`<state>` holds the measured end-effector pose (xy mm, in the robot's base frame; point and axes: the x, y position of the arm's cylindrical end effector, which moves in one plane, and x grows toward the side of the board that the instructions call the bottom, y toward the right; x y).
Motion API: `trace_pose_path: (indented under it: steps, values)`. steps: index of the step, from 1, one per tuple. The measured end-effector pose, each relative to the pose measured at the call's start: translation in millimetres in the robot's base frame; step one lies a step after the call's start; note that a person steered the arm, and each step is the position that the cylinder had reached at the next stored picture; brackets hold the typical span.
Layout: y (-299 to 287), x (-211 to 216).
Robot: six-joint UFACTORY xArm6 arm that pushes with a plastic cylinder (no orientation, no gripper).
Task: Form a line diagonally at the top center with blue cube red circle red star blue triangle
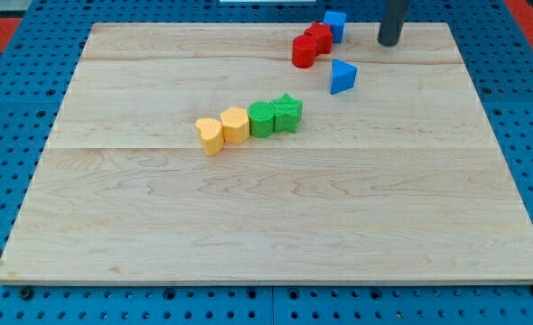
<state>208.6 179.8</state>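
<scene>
A blue cube (335,24) sits at the view's top, right of centre, touching a red star (319,37), which touches a red circle (303,51) below-left of it; the three form a short diagonal. A blue triangle (342,77) lies apart, below-right of the red circle. My tip (389,40) is the dark rod's lower end at the view's top right, to the right of the blue cube and above-right of the blue triangle, touching neither.
A diagonal row near the board's middle: a yellow block (210,135), a second yellow block (235,125), a green block (262,118) and a green star (287,112). The wooden board (266,226) lies on a blue pegboard.
</scene>
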Motion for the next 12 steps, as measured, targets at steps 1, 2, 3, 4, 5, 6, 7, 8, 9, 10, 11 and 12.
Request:
trace_pose_path:
  steps: [1, 2, 3, 4, 5, 6, 7, 8, 9, 10, 11, 12]
  values:
    - [-24.1, -17.1]
    - [-75.6, -15.8]
    - [-156.9, -15.3]
    - [-163.8, -0.8]
    - [-137.5, -13.8]
    - [-100.6, 5.7]
    - [-73.5, 77.5]
    - [-66.0, 90.9]
    - [-70.2, 90.9]
    - [-88.4, 130.9]
    - [-109.1, 178.7]
    - [-87.1, 181.0]
